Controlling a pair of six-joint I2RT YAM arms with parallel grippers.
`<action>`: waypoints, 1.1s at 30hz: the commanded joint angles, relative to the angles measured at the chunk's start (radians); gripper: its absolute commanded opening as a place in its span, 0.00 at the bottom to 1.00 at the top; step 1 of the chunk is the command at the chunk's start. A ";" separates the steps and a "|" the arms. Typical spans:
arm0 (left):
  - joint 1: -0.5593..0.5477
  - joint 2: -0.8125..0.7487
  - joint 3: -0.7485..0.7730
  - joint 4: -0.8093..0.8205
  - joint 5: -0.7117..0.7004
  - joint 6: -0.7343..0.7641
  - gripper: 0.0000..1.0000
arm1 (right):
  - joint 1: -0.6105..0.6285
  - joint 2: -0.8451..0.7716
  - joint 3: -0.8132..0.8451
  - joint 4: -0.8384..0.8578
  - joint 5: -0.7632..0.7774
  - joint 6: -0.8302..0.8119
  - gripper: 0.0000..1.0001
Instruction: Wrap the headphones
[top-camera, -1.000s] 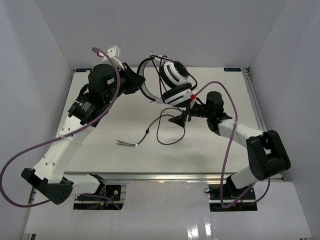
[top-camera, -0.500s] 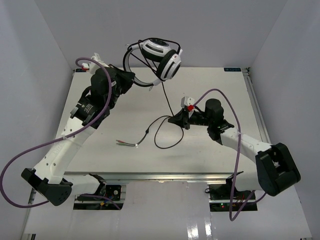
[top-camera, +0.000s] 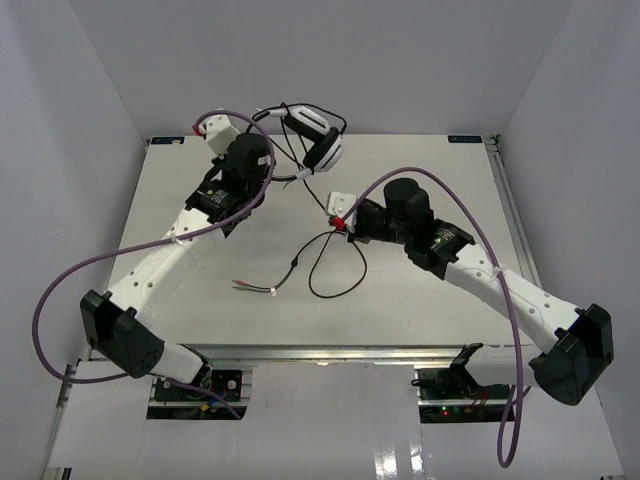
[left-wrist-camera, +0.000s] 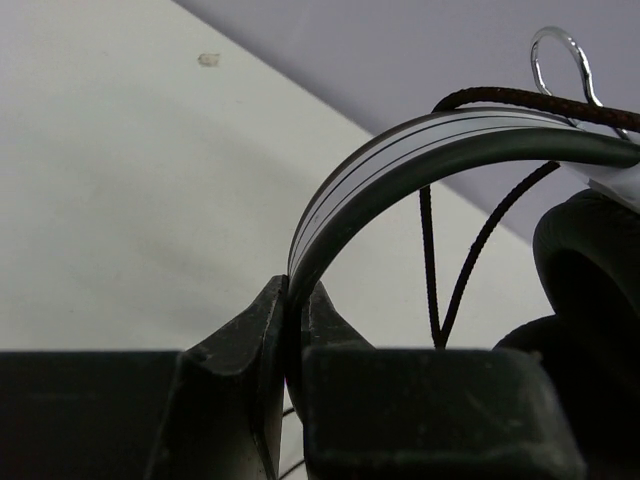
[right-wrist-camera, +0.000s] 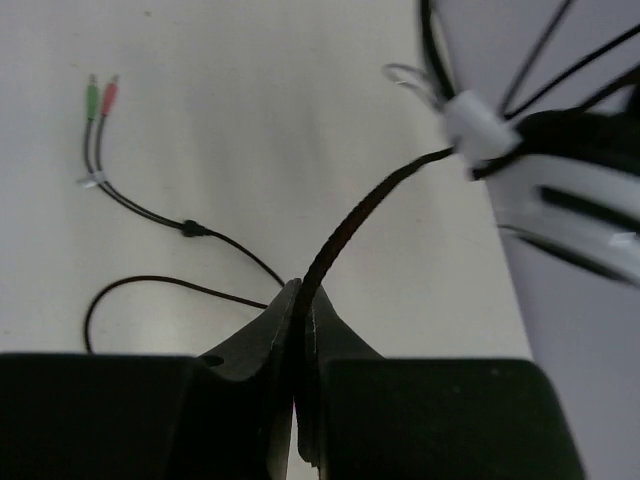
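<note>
The white table (top-camera: 460, 190) is the biggest thing. The headphones (top-camera: 325, 150) hang in the air over the table's far edge. The left hand (left-wrist-camera: 297, 300) is clenched on their black headband (left-wrist-camera: 430, 145). The right hand (right-wrist-camera: 298, 295) squeezes the thin black cord (right-wrist-camera: 350, 215) (just above the table's middle). Its green and red plugs (right-wrist-camera: 100, 95) lie on the table.

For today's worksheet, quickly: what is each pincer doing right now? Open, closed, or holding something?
Left pincer: closed, holding the headband.
Right pincer: closed, holding the cord.
</note>
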 joint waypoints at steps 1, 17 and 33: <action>0.004 0.036 -0.022 0.080 0.003 0.173 0.00 | 0.010 -0.017 0.122 -0.073 0.307 -0.191 0.08; -0.045 0.022 -0.149 0.032 0.565 0.720 0.00 | -0.061 0.099 0.022 0.194 0.513 -0.314 0.28; -0.047 -0.164 -0.166 0.142 0.965 0.598 0.00 | -0.374 0.206 -0.002 0.303 -0.538 0.282 0.35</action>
